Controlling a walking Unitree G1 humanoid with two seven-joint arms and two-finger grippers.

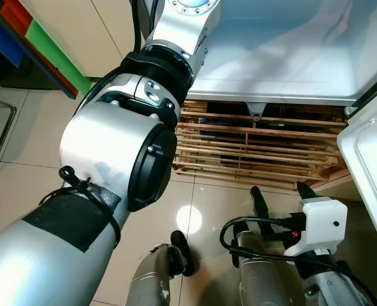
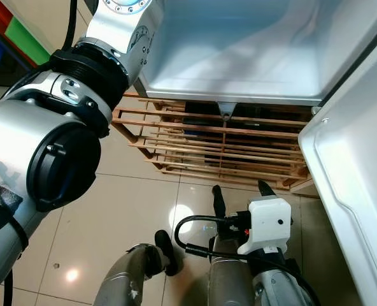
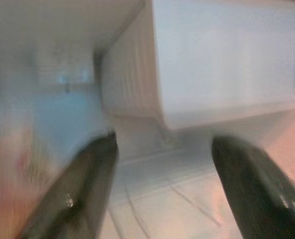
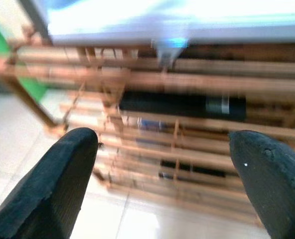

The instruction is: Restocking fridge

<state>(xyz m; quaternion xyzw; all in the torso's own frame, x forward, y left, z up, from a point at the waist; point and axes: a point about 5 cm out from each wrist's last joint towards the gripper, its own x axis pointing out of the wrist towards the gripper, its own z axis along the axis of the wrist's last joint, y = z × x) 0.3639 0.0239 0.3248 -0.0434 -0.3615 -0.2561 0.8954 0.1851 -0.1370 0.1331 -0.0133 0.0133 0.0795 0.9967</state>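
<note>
The robot stands right at the open fridge (image 1: pixel 284 51), its pale interior lit and its white door (image 2: pixel 360 191) swung out on the robot's right. The left arm (image 1: pixel 112 146) is raised high and reaches into the fridge cavity, the big silver joint blocking much of the head view. From its wrist, the left gripper (image 3: pixel 162 174) is inside the fridge: two black fingers (image 3: pixel 77 194) spread wide apart, nothing between them, touching nothing. Just past the fingertips sits a white ribbed box or drawer (image 3: pixel 207 64), apart from both fingers, with the pale fridge floor below. That picture is blurred, so finer detail is lost.

No grocery item can be made out in or near either gripper; both are bare.

Beneath the fridge stands a wooden slatted pallet (image 1: pixel 258 146), resting on the glossy tiled floor (image 1: pixel 23 178). The right gripper (image 4: pixel 162 184) hangs low in front of the pallet, below the fridge's bottom edge; its two black fingers (image 4: pixel 53 184) are parted wide, holding nothing and clear of the wood. Through the gap, dark objects (image 4: pixel 182 105) lie among the slats. In the head view the right gripper's fingers (image 1: pixel 260 201) point toward the pallet, with the white wrist camera box (image 1: pixel 322 223) and a looping black cable (image 1: pixel 252 233) behind them.

Off to the fridge's left, a green and red panel (image 1: pixel 48 44) edges a cream cabinet.
</note>
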